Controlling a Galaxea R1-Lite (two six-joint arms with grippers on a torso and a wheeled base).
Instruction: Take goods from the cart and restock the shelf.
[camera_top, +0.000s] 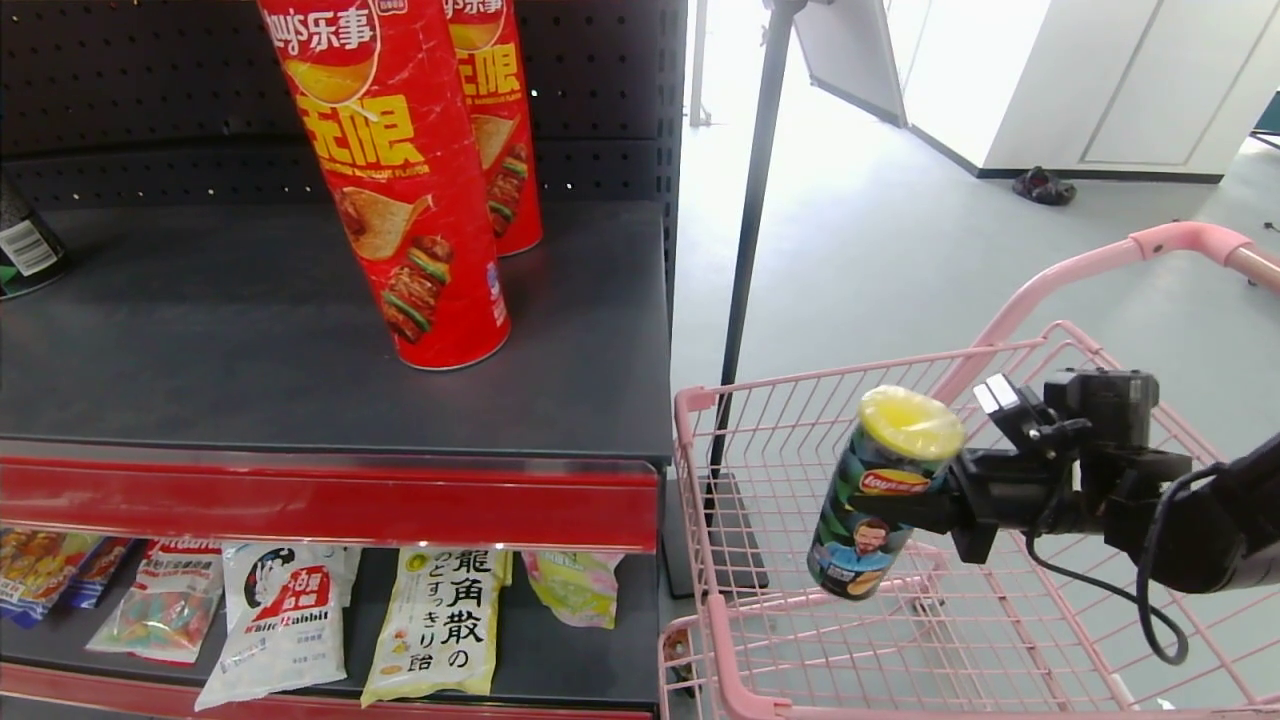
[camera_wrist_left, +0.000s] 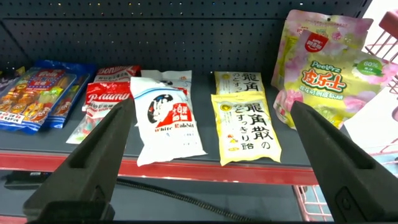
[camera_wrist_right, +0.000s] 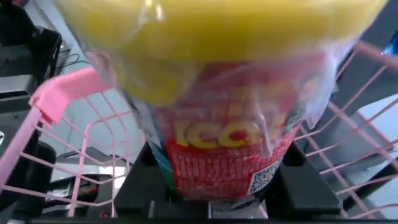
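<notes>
My right gripper (camera_top: 905, 500) is shut on a chip can (camera_top: 880, 490) with a yellow lid and dark green printed sides, held tilted above the pink wire cart (camera_top: 900, 620). In the right wrist view the chip can (camera_wrist_right: 230, 106) sits close up, with the cart's pink rim (camera_wrist_right: 62, 93) behind it. On the dark upper shelf (camera_top: 250, 350) stand two tall red chip cans (camera_top: 400, 170), one behind the other. My left gripper (camera_wrist_left: 208, 146) is open in front of the lower shelf (camera_wrist_left: 186, 168), with nothing between its fingers.
Snack bags lie on the lower shelf: a white candy bag (camera_wrist_left: 166, 115), a yellow bag (camera_wrist_left: 245, 127), a pink-green bag (camera_wrist_left: 317, 68). A black pole (camera_top: 750, 210) stands between shelf and cart. A dark can (camera_top: 25, 240) sits at the upper shelf's left edge.
</notes>
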